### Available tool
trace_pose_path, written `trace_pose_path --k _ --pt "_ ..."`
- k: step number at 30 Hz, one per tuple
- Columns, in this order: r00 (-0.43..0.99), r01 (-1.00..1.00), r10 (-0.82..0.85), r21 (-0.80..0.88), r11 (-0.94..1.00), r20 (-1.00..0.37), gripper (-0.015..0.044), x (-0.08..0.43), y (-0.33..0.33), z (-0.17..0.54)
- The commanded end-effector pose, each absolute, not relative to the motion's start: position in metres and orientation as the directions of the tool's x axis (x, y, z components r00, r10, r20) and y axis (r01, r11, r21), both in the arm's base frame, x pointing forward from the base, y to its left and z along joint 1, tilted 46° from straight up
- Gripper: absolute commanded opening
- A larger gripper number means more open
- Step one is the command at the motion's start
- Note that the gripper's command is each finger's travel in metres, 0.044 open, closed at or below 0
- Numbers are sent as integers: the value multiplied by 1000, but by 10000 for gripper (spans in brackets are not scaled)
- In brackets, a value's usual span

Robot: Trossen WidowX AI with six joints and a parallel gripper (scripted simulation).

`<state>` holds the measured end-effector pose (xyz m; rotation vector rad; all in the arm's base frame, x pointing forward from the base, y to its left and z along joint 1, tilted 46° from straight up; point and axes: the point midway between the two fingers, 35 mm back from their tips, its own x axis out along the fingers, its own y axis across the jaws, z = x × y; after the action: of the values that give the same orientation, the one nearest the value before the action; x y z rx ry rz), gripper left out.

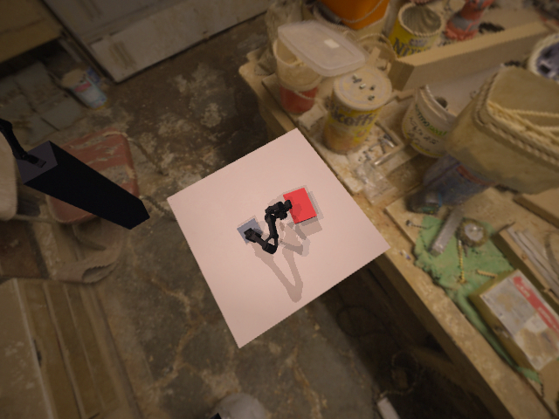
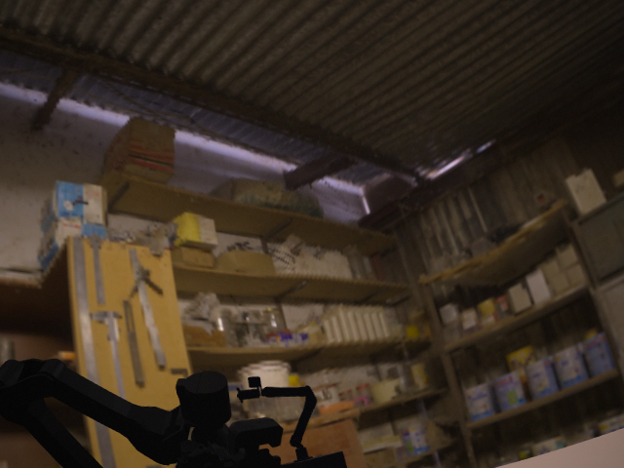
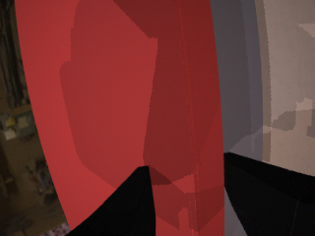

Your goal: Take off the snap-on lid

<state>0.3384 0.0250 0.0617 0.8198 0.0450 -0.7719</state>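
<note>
The red lid (image 1: 303,205) (image 3: 113,98) covers the top of the storage box in the top view. In the wrist view its broad face fills the left and middle, and its darker side runs down beside the grey-blue wall of the storage box (image 3: 233,74). My gripper (image 3: 185,170) is shut on the lid's edge: one black finger lies over the red face, the other against the outer side. In the top view the arm reaches the box's left edge, and the fingertips are too small to make out. Whether the lid is tilted is unclear.
The pale square table top (image 1: 225,279) carries the box and the arm. The arm's base stands on a grey-blue patch (image 1: 251,223) left of the box. A black block (image 1: 86,184) stands off the table at the left. A cluttered workbench (image 1: 361,180) lies beyond the right edge.
</note>
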Motion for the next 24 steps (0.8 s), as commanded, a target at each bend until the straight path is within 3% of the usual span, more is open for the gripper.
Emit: trace_pose_path --k 1,24 --pt "735 630 -601 645 432 -314 0 338 28 64" --pt "735 630 -601 645 432 -314 0 338 32 68"
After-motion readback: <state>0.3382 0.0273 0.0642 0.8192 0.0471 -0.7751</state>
